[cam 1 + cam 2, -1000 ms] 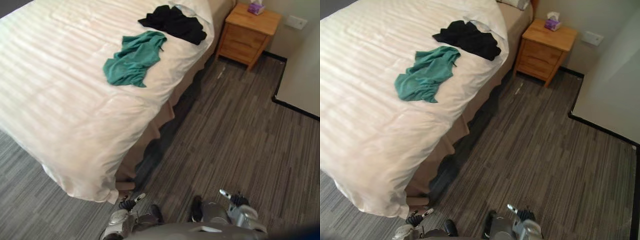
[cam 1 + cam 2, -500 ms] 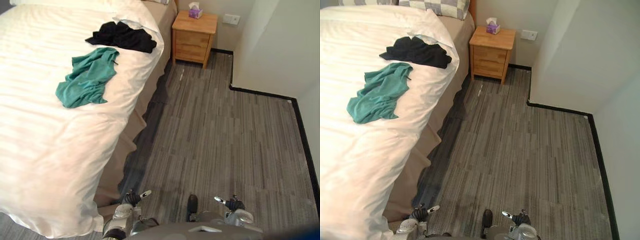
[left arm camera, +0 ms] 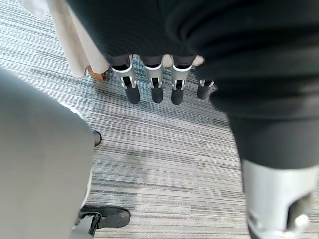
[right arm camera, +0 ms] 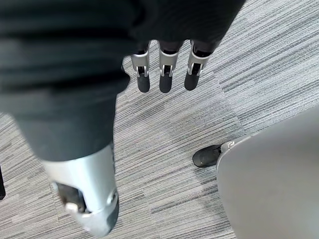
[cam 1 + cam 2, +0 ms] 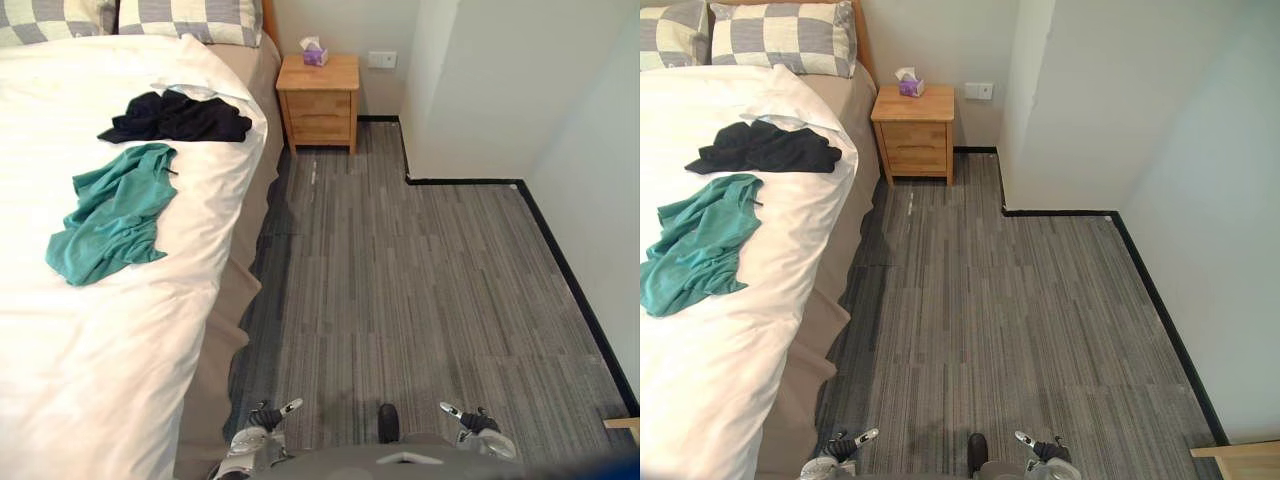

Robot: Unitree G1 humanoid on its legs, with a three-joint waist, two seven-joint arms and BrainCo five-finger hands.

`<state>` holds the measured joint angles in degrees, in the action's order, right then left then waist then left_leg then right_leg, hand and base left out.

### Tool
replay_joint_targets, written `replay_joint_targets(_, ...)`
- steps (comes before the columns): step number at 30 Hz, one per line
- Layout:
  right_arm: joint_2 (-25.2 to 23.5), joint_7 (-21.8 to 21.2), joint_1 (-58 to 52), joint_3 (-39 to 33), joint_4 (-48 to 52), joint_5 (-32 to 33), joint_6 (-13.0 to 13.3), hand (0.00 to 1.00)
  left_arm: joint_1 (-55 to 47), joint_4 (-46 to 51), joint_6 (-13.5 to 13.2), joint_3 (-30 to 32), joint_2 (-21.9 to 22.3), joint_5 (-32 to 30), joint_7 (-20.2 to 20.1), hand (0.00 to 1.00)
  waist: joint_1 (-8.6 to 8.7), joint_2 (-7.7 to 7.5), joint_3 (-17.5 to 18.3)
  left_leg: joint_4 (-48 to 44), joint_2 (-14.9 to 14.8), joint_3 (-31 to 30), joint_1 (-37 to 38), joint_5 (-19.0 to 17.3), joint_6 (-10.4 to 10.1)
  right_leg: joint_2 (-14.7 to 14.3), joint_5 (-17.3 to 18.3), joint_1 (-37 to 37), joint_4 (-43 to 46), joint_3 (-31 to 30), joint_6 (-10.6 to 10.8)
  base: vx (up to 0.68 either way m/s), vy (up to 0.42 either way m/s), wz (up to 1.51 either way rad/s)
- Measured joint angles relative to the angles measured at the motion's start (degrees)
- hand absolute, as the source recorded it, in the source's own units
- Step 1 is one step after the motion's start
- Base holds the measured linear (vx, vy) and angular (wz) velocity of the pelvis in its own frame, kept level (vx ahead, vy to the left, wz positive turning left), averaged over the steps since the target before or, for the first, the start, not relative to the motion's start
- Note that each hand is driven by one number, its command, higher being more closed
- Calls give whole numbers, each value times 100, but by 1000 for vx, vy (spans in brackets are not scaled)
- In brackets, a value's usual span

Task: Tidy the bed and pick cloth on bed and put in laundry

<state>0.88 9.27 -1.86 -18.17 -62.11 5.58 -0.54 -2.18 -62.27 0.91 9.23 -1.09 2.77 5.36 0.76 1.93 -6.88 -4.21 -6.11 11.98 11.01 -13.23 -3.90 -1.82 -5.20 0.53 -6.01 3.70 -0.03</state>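
crumpled teal cloth (image 5: 112, 213) and black bunched cloth (image 5: 175, 117) are lying on white-quilted bed (image 5: 100, 380); both looking light, limp (pinching a raised fold seems best); left hand (image 3: 154, 82), right hand (image 4: 166, 74) hanging straight-fingered over grey carpet (image 5: 400, 300), holding nothing

Bedroom: bed (image 5: 120, 330), checked pillows (image 5: 785, 38), wooden nightstand (image 5: 319, 95), carpet floor (image 5: 410, 300).

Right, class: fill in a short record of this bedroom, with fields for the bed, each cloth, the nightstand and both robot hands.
bed: white cover, checked pillows at its head
teal cloth: crumpled on the bed near its edge
black cloth: crumpled on the bed, nearer the pillows
nightstand: wooden, by the bed's head, tissue box on top
left robot hand: open, over carpet, holding nothing
right robot hand: open, over carpet, holding nothing
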Motion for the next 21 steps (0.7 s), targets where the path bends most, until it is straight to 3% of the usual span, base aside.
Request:
replay_joint_targets(10,18,5,-16,-149,-7,-2,34,0,-57,3,-111,3,-18,-19,189,0,-6,2,-24,-9,0,-88,158,0,0,32,83,187,0,137,-16,-7,3,7)
replay_joint_targets(14,22,-16,-37,-212,-19,-9,78,0,-110,59,-222,79,4,-21,279,0,-17,44,-42,-120,-140,-149,13,-189,-120,21,229,237,12,686,-98,-5,-14,16)
replay_joint_targets(16,57,-19,-27,-95,-11,-14,113,0,-203,216,-257,300,-31,-12,389,0,-93,121,-99,-1144,-483,-8,-299,-544,-513,-88,359,257,172,1028,-225,90,-49,-36)
replay_joint_targets(17,60,-22,-26,-70,-9,-9,120,0,-205,257,-254,310,-55,-26,385,0,-107,102,-124,-1579,-511,18,-464,-533,-511,-93,391,234,211,1018,-262,116,-85,-41)
replay_joint_targets(18,107,-9,-54,-52,-15,-13,146,0,-160,305,-263,393,-65,-22,387,0,-89,51,-153,-2831,-625,-35,-1079,-206,-651,-78,481,217,336,1024,-326,91,-89,-25)
replay_joint_targets(19,209,-2,-77,39,28,-19,150,0,-99,328,-262,464,-12,-28,390,0,-121,44,-199,-3749,-699,-25,-1512,364,-624,35,611,266,404,945,-335,116,-132,-26)
replay_joint_targets(20,225,8,-101,62,48,-25,140,0,-88,413,-275,490,-10,-45,397,0,-140,-53,-303,-4307,-736,6,-1794,686,-571,125,710,338,454,834,-329,186,-78,-27)
replay_joint_targets(21,271,16,-123,48,67,-20,140,0,-88,485,-310,491,33,-107,403,0,-180,6,-327,-4536,-722,17,-1955,544,-432,179,767,427,469,753,-360,211,-67,-30)
